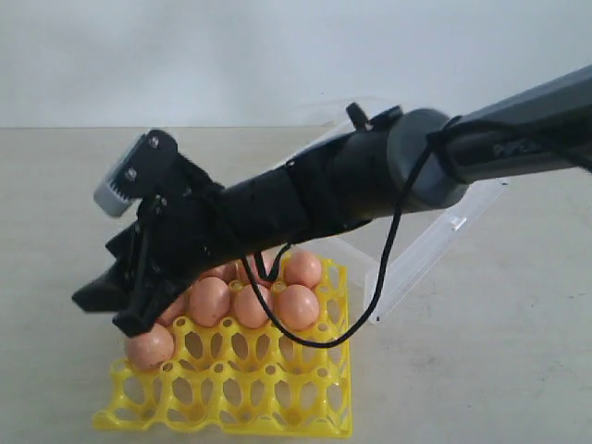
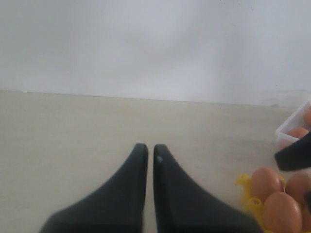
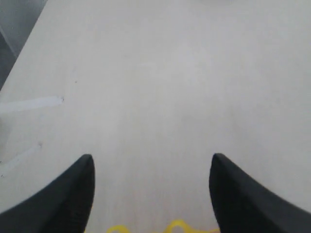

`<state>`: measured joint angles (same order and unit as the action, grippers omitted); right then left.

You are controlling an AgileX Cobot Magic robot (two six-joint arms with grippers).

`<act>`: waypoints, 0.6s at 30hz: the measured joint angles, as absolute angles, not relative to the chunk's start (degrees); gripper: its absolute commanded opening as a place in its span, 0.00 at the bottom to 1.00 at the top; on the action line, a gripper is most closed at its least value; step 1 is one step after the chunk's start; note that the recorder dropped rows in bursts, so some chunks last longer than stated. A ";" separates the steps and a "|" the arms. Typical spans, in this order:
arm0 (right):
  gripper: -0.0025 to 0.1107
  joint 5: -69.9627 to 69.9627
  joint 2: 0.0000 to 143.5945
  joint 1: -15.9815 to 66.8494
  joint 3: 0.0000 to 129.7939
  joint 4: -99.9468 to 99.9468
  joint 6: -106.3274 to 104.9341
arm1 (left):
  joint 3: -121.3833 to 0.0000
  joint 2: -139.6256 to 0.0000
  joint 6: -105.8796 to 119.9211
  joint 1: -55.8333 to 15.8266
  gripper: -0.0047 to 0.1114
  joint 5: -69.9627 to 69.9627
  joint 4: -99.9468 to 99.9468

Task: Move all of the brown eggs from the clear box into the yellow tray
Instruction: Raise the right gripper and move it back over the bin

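Note:
The yellow tray (image 1: 240, 388) lies at the front left and holds several brown eggs (image 1: 298, 307) in its far rows; one egg (image 1: 150, 347) sits at its left edge. My right arm reaches across it, and the right gripper (image 1: 113, 310) hangs open and empty well above the tray's left side. In the right wrist view the right gripper (image 3: 151, 167) shows bare table between its fingers, with the tray rim (image 3: 176, 226) below. The clear box (image 1: 421, 252) is mostly hidden behind the arm. The left gripper (image 2: 150, 148) is shut on nothing beside the tray (image 2: 245, 187). The box (image 2: 294, 127) there holds eggs (image 2: 297, 132).
A black cable (image 1: 384, 277) loops down from the right arm over the tray's right side. The pale table (image 1: 481, 370) runs back to a white wall (image 1: 231, 55). A dark finger of the right gripper (image 2: 294, 158) shows at the edge of the left wrist view.

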<state>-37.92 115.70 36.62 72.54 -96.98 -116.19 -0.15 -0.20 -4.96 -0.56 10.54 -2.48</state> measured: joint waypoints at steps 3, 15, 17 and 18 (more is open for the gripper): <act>0.14 -30.12 111.09 36.62 72.54 -96.17 -110.09 | -0.15 -0.20 -4.96 -0.56 0.08 10.54 -2.48; 0.02 15.54 97.11 36.62 72.54 -93.71 -104.21 | -0.15 -0.20 -4.96 -0.56 0.08 10.54 -2.48; 0.02 23.93 97.09 35.89 72.54 -96.22 -108.05 | -0.15 -0.20 -4.96 -0.56 0.08 10.54 -2.48; 0.02 26.97 97.09 34.86 72.54 -97.31 -110.77 | -0.15 -0.20 -4.96 -0.56 0.08 10.54 -2.48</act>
